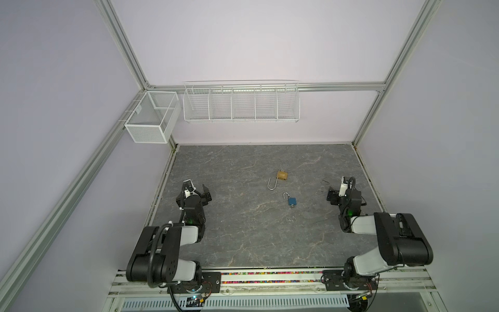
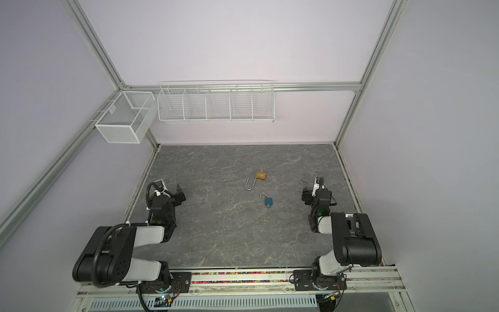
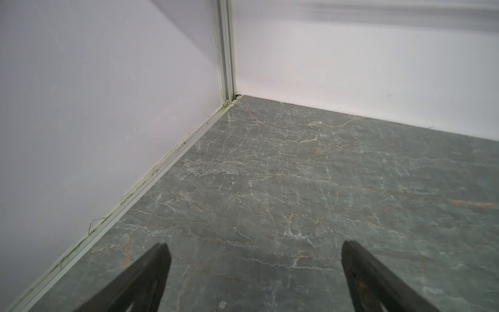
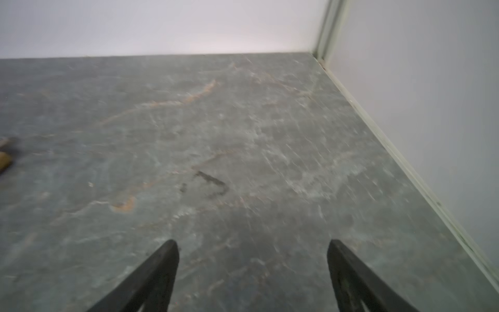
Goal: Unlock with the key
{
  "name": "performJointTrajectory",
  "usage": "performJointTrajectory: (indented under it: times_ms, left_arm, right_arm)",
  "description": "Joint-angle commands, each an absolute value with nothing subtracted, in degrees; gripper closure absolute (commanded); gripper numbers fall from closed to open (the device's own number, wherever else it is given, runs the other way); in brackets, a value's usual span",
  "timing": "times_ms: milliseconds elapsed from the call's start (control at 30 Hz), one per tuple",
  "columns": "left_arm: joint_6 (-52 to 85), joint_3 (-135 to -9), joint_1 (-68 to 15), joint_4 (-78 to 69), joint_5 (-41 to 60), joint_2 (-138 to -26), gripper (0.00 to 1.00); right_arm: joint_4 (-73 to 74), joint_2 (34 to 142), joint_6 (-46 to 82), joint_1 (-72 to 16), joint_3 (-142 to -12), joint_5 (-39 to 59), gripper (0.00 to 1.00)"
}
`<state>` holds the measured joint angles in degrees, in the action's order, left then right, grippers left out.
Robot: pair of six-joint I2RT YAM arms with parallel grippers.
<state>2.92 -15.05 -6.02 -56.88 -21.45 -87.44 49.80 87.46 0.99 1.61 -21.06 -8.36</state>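
both claws wide, nothing between the fingers. left claw (image 3: 255, 244) hangs over bare table (image 3: 297, 175) near the left wall. right claw (image 4: 252, 241) hangs over bare table near the right wall, with a dark scuff (image 4: 213, 183) just ahead of it.

in both top views two locks lie flat mid-table, well apart from either claw: left claw at 9 o'clock of them, right claw at 3 o'clock.

blue lock (image 1: 292, 201) near centre, shackle (image 1: 285, 193) swung open at its 12 o'clock end. small metal bit at its 6 o'clock end is probably the key (image 1: 292, 207); too small to be sure.

brass lock (image 1: 282, 175) at 11 o'clock of the blue lock, near but not touching. long shackle (image 1: 274, 183) open, reaching toward 7 o'clock.

right wrist view blurred; brass lock just clips its edge.
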Motion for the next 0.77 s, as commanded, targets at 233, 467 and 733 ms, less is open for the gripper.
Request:
performJointTrajectory:
  times_ms: [233,467,733]
  left_arm:
    - [3.0,-22.8,-5.4,-50.7,-24.2,-88.4,0.01]
    - [2.3,-21.8,-5.6,-54.5,-24.2,-89.5,0.01]
    - [2.5,-21.9,-5.7,-53.9,-24.2,-89.3,0.01]
  right_arm:
    - [48.6,87.3,-1.9,-0.1,-22.3,-5.7,0.12]
    - [48.6,87.3,-1.9,-0.1,-22.3,-5.7,0.12]
    - [48.5,87.3,-2.0,-0.3,-22.3,-5.8,0.12]
